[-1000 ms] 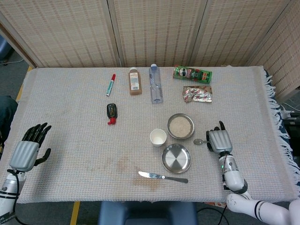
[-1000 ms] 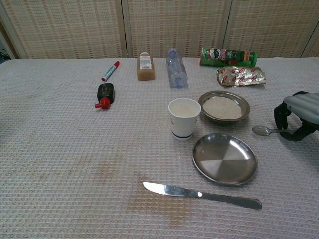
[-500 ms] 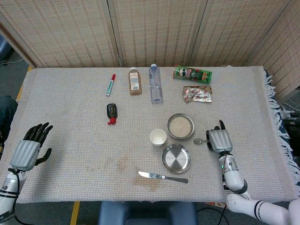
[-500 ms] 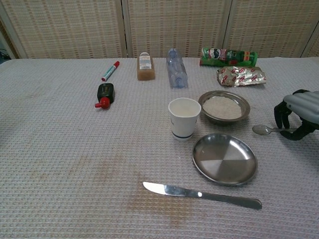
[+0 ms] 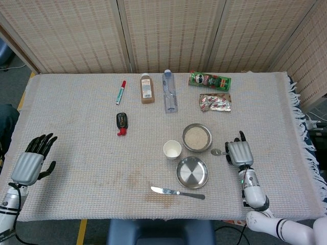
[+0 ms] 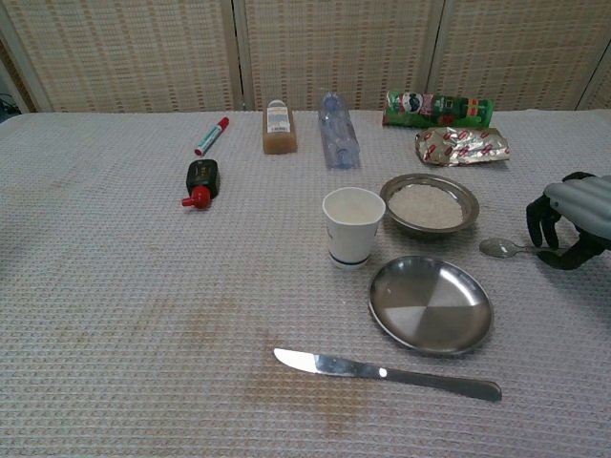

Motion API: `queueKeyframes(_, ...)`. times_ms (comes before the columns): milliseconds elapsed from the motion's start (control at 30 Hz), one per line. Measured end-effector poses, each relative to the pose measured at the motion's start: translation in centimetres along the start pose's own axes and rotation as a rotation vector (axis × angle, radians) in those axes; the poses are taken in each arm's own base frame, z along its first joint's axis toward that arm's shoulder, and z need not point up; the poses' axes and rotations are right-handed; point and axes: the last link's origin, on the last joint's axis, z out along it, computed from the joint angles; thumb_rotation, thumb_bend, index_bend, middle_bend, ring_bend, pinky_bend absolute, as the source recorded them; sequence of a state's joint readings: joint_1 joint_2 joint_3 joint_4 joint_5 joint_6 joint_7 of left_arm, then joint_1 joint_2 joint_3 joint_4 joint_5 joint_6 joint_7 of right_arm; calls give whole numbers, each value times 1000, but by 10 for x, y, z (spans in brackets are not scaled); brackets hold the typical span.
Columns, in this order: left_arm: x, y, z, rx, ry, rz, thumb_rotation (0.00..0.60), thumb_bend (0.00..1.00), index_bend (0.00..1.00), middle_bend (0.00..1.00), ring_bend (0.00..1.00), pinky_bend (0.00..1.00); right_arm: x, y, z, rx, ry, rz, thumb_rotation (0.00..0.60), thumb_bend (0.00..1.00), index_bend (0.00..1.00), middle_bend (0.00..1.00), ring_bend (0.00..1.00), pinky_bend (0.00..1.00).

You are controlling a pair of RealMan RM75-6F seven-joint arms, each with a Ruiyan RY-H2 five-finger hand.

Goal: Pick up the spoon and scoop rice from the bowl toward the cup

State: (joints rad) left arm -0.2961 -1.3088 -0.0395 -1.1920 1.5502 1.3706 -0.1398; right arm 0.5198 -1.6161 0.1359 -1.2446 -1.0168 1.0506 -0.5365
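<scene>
The right hand [image 6: 571, 221] sits at the right edge of the worktop [image 6: 115, 286], with its fingers curled around the handle of the spoon [image 6: 504, 249]. The grip appears closed on the handle, though the contact itself is partly hidden. The spoon's head lies low, just right of the bowl [image 6: 430, 204], on or barely above the cloth; which of the two cannot be told.

The bowl holds rice and stands just right of and slightly beyond the cup [image 6: 352, 225]. A plate [image 6: 430, 305] lies directly in front of the bowl, and a knife [image 6: 382, 372] lies nearer still.

The left hand [image 5: 31, 161] rests at the far left edge with its fingers spread and holding nothing.

Step in hand: securing and lifting the spoon.

- Confirm a firm grip before lifting; the thin handle may pivot between the fingers.
- Raise the head high enough to pass over the bowl's rim.
- Enter the rice from the right side, head tilted down, and draw the scoop leftward toward the cup.
- Keep the head level once it is loaded. The cup is light and likely to tip if struck.
- Keep the path behind the plate to avoid contact with it.
</scene>
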Motion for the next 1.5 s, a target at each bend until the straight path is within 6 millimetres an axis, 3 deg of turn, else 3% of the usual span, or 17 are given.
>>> queueKeyframes(367,1,1,4,0,-3,5,600,425,0,0,0,99,20,14,-7,24,51,9,600,351,808,557,279,0)
queueKeyframes(633,1,4,11,14,5,-15,600,425,0,0,0,100,61,29,-14,32,118,-61,600,352,806,557,279,0)
queueKeyframes(900,0,10,16,6,-4,-17,600,426,0,0,0,100,101,0,13,88,162,-179,600,355,790,557,279,0)
queueKeyframes(1033,-1,10,16,-6,-11,-6,600,425,0,0,0,100,110,-19,27,113,161,-239,600,356,790,557,279,0)
queueKeyframes(1200,-1,9,17,-28,-17,4,600,426,0,0,0,100,108,-41,38,139,148,-303,600,356,779,557,279,0)
queueKeyframes(1500,0,4,17,-23,-14,-2,600,426,0,0,0,100,91,-52,45,144,98,-388,600,356,781,557,280,0)
